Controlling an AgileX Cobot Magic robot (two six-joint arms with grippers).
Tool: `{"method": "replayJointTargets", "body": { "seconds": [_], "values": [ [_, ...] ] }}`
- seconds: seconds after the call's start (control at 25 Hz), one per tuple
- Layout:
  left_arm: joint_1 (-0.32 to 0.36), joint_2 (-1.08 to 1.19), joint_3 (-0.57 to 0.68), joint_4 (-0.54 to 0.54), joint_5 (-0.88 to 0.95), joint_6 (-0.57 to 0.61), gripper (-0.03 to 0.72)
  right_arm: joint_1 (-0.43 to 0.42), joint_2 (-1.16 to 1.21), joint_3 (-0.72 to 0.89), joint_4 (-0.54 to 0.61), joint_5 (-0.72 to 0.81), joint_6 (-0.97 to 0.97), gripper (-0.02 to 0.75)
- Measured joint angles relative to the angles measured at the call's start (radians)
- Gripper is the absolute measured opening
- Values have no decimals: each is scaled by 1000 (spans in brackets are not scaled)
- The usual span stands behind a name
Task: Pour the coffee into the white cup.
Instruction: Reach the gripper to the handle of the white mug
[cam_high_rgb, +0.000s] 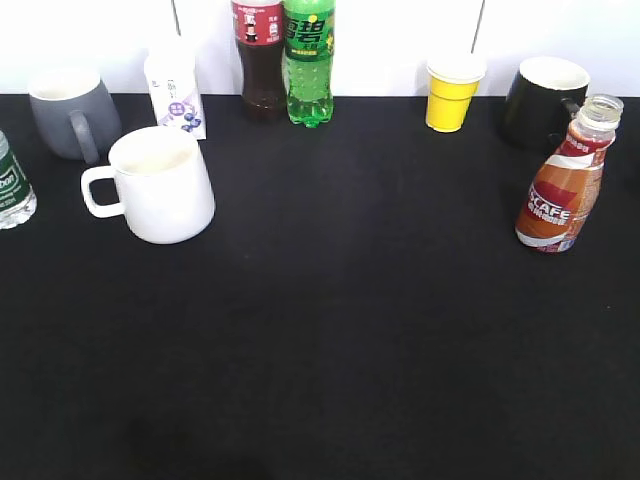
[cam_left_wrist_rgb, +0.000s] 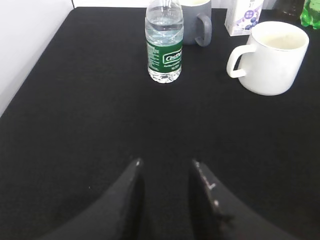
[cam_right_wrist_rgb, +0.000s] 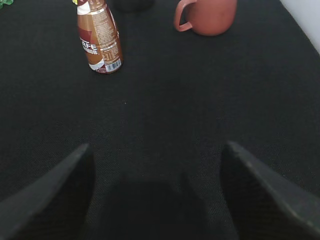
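Note:
The coffee bottle (cam_high_rgb: 563, 190), brown with an orange-red and white label and an uncapped clear neck, stands at the right of the black table. It also shows at the top left of the right wrist view (cam_right_wrist_rgb: 99, 37). The white cup (cam_high_rgb: 158, 186) stands at the left, handle to the left, and shows in the left wrist view (cam_left_wrist_rgb: 271, 56). My left gripper (cam_left_wrist_rgb: 165, 162) is open and empty above bare table, well short of the cup. My right gripper (cam_right_wrist_rgb: 156, 147) is wide open and empty, well short of the bottle. Neither gripper shows in the exterior view.
A grey mug (cam_high_rgb: 70, 113), a small carton (cam_high_rgb: 175, 90), a cola bottle (cam_high_rgb: 259, 58), a green soda bottle (cam_high_rgb: 309, 60), a yellow paper cup (cam_high_rgb: 453, 92) and a black mug (cam_high_rgb: 545, 100) line the back. A water bottle (cam_left_wrist_rgb: 164, 42) stands far left. A reddish mug (cam_right_wrist_rgb: 207, 16) stands far right.

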Motion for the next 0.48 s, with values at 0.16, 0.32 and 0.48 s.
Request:
{"method": "replayJointTargets", "body": {
  "seconds": [0.16,0.32,0.48],
  "values": [
    [0,0,0,0,0,0,239,0,0,0,0,0,0,592],
    [0,0,0,0,0,0,239,0,0,0,0,0,0,592],
    [0,51,-17,0,-32,0,353,0,0,0,0,0,0,592]
  ]
}}
